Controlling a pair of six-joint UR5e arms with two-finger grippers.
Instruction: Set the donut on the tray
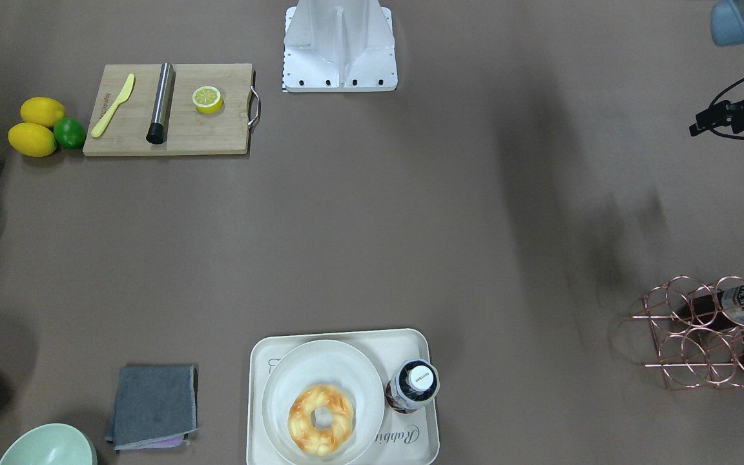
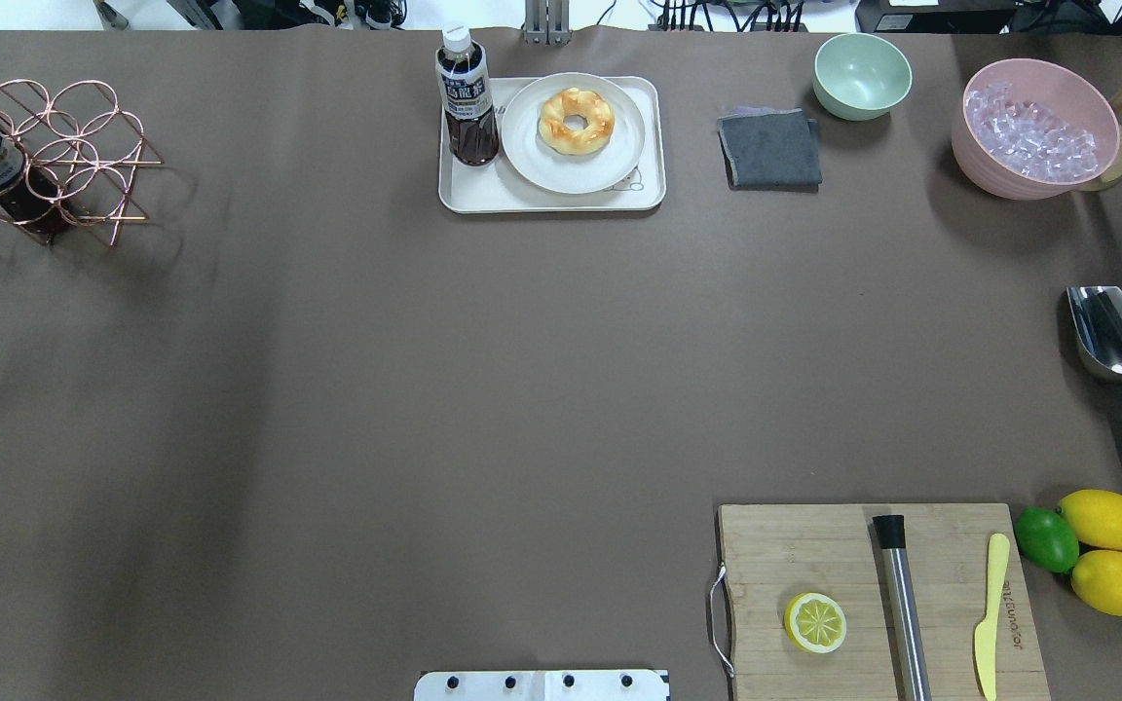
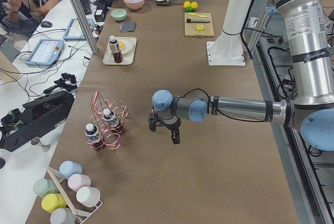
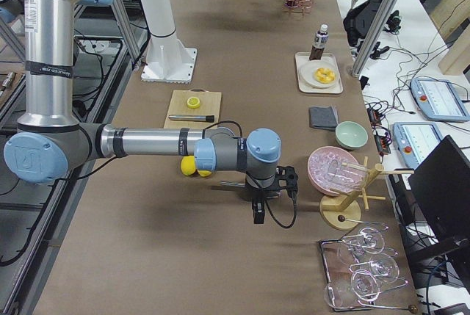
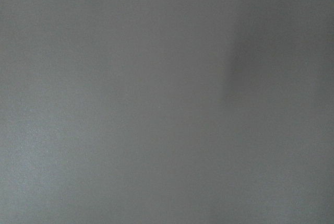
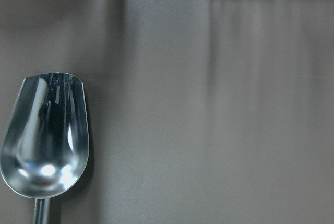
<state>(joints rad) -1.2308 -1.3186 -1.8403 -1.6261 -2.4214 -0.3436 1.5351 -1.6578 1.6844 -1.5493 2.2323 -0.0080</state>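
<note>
The donut (image 1: 321, 420) lies on a round off-white plate (image 1: 346, 354), and the plate stands on the cream tray (image 1: 421, 342) at the table's far edge. It also shows in the overhead view (image 2: 576, 120), with the tray (image 2: 483, 198) under the plate. A dark drink bottle (image 2: 467, 97) stands upright on the same tray beside the plate. My left gripper (image 3: 164, 130) hovers over bare table near the wire rack, far from the tray. My right gripper (image 4: 258, 208) hovers near the scoop. Both are open. Neither wrist view shows any fingers.
A wooden cutting board (image 2: 814, 545) holds a lemon half (image 2: 815, 622), a steel rod (image 2: 902, 604) and a yellow knife (image 2: 988, 613). Nearby are a steel scoop (image 2: 1111, 336), a pink ice bowl (image 2: 1033, 127), a green bowl (image 2: 861, 73), a grey cloth (image 2: 770, 146) and a copper rack (image 2: 35, 156).
</note>
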